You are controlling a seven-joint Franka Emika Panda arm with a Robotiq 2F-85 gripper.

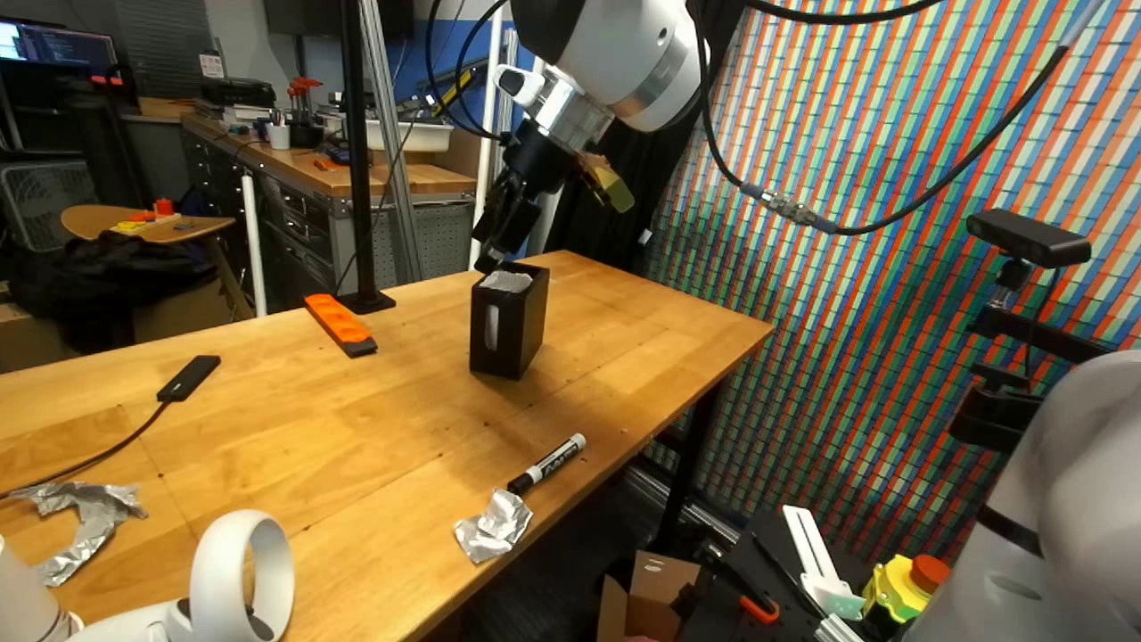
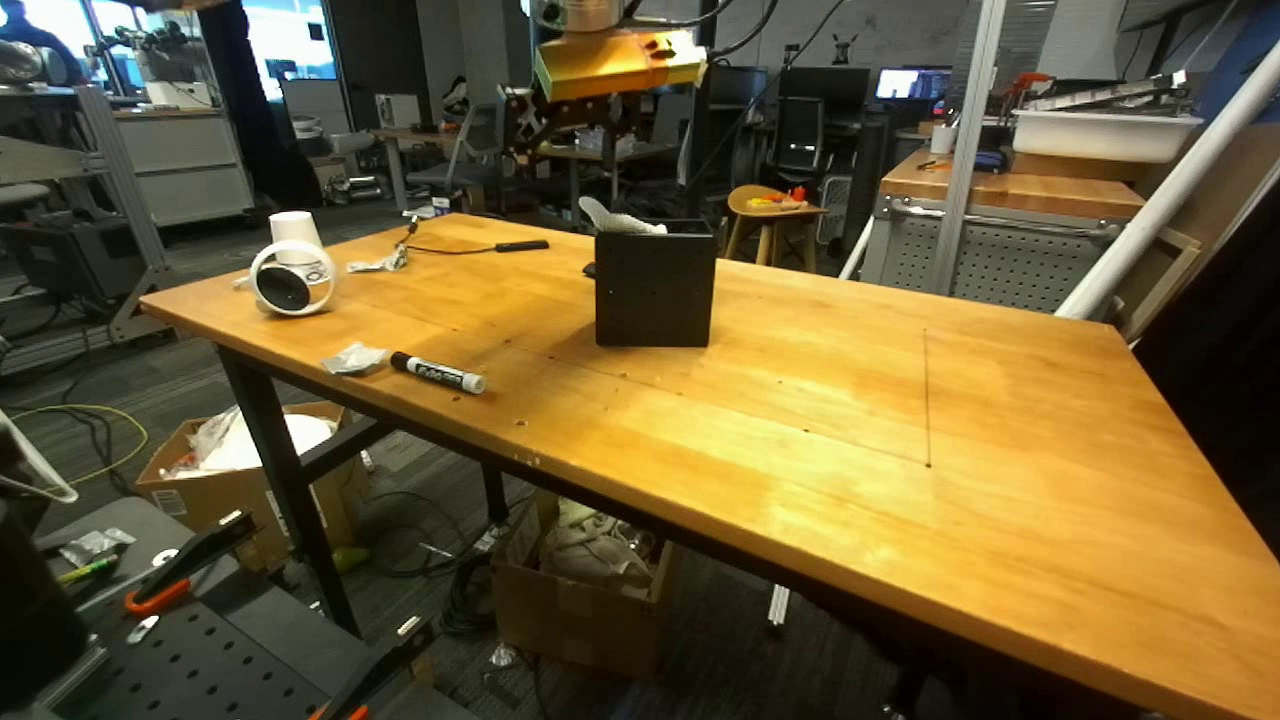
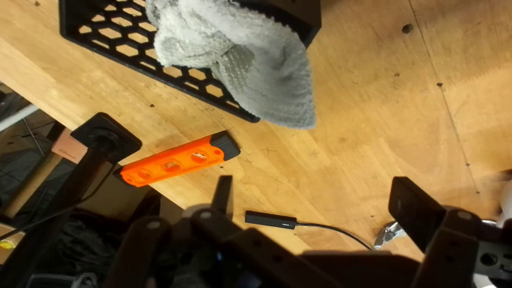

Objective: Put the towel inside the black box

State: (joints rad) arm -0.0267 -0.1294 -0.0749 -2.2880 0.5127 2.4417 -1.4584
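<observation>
Finishing placement, seemingly: towel lodged in mouth of black box, loose end jutting past rim; depth inside hidden. Jaws wide, nothing between them, above worktop. Next move likely calls for nudging loose end in, or, if overhang suffices, backing off.

Marker: white lettering on a dark band, apparently "EXPO", blurred from where I stand. Black adapter: small pale mark, illegible. Monitor: lines of text, too small to read. Carton: white label, its print illegible.
</observation>
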